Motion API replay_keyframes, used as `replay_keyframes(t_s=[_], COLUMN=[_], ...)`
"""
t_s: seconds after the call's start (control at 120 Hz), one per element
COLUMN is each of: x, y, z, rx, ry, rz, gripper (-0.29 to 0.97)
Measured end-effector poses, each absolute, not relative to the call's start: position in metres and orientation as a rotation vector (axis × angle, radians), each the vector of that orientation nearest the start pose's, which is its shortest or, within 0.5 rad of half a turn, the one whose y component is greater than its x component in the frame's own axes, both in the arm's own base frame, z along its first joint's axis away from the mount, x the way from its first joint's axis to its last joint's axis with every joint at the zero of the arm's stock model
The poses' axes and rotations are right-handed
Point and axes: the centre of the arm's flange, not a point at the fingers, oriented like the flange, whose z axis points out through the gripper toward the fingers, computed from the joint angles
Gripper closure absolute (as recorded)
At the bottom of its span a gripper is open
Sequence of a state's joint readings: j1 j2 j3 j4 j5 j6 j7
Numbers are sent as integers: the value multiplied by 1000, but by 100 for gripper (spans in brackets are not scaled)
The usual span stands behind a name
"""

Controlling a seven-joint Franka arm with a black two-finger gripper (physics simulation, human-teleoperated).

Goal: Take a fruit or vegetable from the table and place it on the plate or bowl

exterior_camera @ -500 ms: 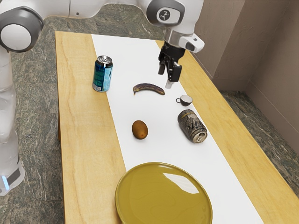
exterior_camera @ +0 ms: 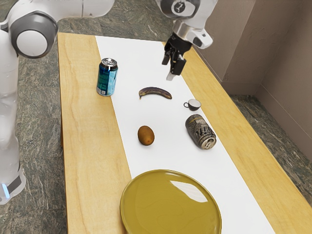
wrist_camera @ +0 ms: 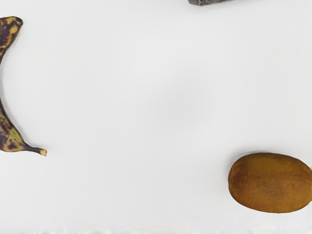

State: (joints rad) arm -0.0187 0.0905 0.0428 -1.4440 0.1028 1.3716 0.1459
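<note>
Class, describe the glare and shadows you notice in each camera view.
Exterior view: a white glare patch on the olive plate, a glint on the blue can lid, and soft, faint shadows under the banana and kiwi. Wrist view: the white runner is evenly lit, with only a faint shadow edging the kiwi.

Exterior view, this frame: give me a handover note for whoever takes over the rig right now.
Gripper: holds nothing, hovers above the table, on the far side of the banana from the plate.
Banana and kiwi both lie on the table; the plate is bare.
Done: nothing picked up yet.
Left: choose a fruit, grasp it, carry it to the plate, release.
</note>
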Motion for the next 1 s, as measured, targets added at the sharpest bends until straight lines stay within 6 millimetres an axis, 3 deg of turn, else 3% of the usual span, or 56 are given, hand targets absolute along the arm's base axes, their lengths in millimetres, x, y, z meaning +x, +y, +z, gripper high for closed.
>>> replay_keyframes(t_s=[0.133,0.233,0.35,0.533,0.8,1.0], x=[558,559,562,560,554,551], y=[23,17,-4,-21,-39,-42], z=[575,559,541,500,458,448], rx=[-3048,-3057,-3062,-3068,-3113,-3113], ry=[271,345,455,570,663,700], rz=[311,288,266,251,212,183], gripper=[0,0,0,0,0,0])
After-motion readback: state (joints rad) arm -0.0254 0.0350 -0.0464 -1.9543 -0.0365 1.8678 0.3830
